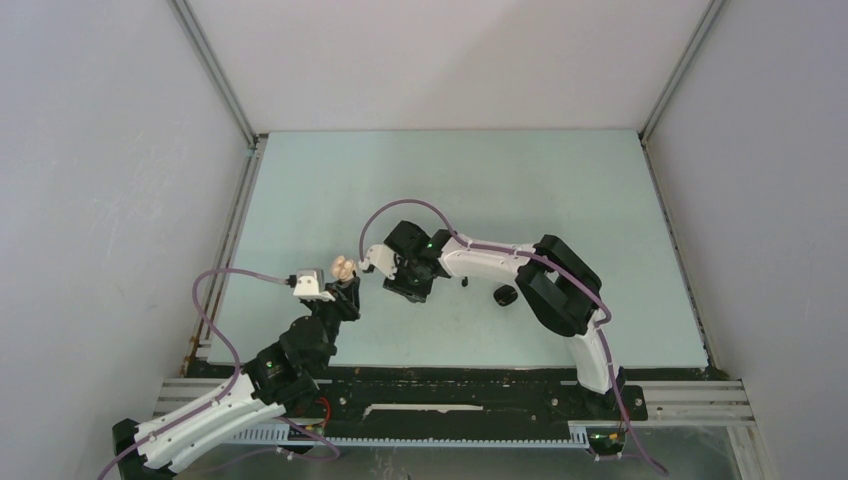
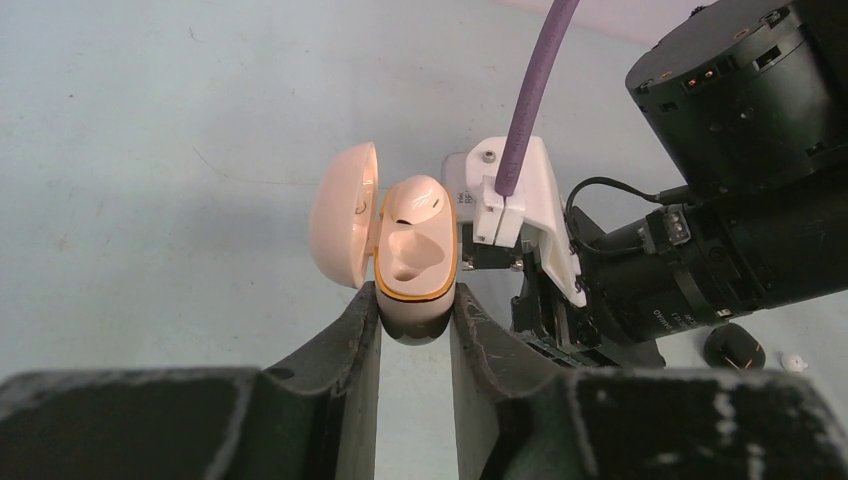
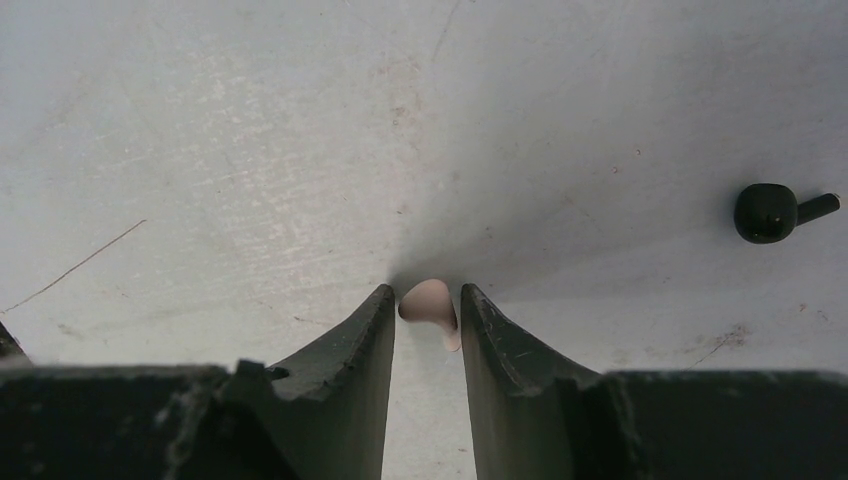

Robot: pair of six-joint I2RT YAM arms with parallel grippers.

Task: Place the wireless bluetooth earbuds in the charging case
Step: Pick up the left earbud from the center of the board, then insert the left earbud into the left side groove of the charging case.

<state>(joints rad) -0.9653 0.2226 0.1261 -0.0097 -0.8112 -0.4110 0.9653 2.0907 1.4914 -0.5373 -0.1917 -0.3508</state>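
My left gripper is shut on the base of a cream charging case and holds it up above the table with its lid swung open to the left. A cream earbud sits in the far socket; the near socket is bare. In the top view the case is just left of my right gripper. The right gripper points down at the table, closing on a second cream earbud at its fingertips, stem toward the camera.
A black earbud lies on the table right of the right gripper; the top view also shows this black earbud. A black case lies beside the right arm. A small white earbud rests near that black case.
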